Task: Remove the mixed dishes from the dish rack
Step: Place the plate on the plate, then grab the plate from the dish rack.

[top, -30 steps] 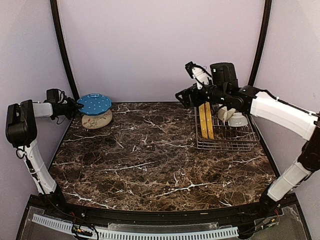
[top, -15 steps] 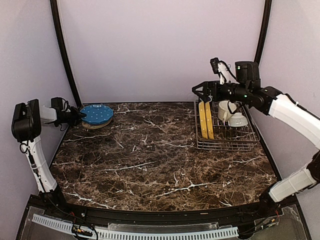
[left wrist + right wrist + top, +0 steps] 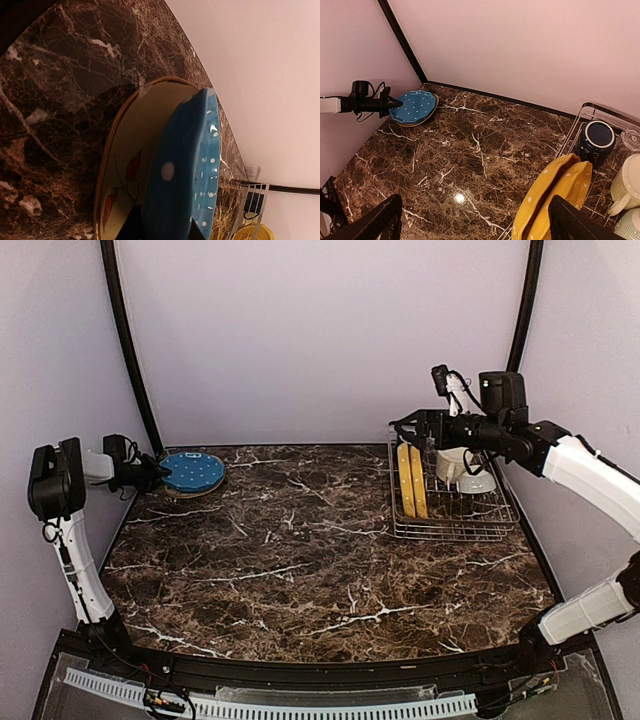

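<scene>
While left claw (image 3: 155, 474) clamps blue dotted plate (image 3: 194, 470) rim, right claw (image 3: 398, 430) hovers agape above dish rack (image 3: 460, 528).

**Blue Dots, Yellow Dots on Dark Marble**

At left in the overhead view, the blue dotted plate (image 3: 193, 471), bright blue with small white spots, sits over a cream plate (image 3: 132, 125) rimmed in brown and painted with red leaves. The counter (image 3: 300, 540) is dark brown marble veined in white. At right, the silver dish rack (image 3: 450, 532) shows yellow plates (image 3: 411, 480) flecked with white dots, a dark navy mug (image 3: 598, 136), a cream mug (image 3: 631, 181), a pale greenish bowl (image 3: 632, 225) and a clear glass tumbler (image 3: 631, 139). The left pincer (image 3: 152, 474) and right pincer (image 3: 398, 428) are black. The walls are pale lilac.
</scene>
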`<state>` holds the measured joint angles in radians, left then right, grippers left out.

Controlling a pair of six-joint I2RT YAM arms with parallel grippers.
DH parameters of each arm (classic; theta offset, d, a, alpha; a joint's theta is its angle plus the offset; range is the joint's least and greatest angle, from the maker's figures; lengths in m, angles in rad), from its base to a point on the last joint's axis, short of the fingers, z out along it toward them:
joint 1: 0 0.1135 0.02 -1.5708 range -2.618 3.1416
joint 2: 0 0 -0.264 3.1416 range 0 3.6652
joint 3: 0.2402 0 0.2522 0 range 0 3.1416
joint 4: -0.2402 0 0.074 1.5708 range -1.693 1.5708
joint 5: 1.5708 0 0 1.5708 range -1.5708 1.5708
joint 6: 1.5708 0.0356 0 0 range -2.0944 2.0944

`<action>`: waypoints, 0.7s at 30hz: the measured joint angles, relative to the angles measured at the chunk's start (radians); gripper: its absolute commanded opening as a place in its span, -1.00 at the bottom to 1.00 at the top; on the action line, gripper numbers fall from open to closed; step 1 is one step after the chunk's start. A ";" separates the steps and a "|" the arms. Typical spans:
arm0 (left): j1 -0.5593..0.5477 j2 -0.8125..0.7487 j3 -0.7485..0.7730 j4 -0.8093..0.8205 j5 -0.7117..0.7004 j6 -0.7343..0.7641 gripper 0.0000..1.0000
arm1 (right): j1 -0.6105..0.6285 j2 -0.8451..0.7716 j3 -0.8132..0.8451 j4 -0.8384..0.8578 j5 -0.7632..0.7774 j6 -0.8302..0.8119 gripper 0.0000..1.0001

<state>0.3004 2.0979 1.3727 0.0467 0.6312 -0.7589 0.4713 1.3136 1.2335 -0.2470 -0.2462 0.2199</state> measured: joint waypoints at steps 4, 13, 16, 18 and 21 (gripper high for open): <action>0.000 0.005 0.029 -0.037 -0.008 0.023 -0.70 | -0.010 0.000 -0.002 0.000 -0.008 0.004 0.97; 0.000 0.007 0.067 -0.118 -0.031 0.061 -0.29 | -0.016 0.000 -0.002 0.002 -0.020 0.014 0.97; 0.000 0.010 0.075 -0.156 -0.046 0.079 -0.15 | -0.016 0.000 -0.003 0.002 -0.022 0.020 0.97; 0.000 0.012 0.082 -0.180 -0.051 0.087 -0.04 | -0.016 -0.001 -0.004 0.002 -0.024 0.021 0.97; 0.000 0.012 0.086 -0.192 -0.053 0.095 0.10 | -0.017 -0.010 -0.011 0.002 -0.023 0.022 0.97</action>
<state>0.3000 2.1098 1.4590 -0.1455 0.5777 -0.6636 0.4541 1.3033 1.2224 -0.2455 -0.2695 0.2417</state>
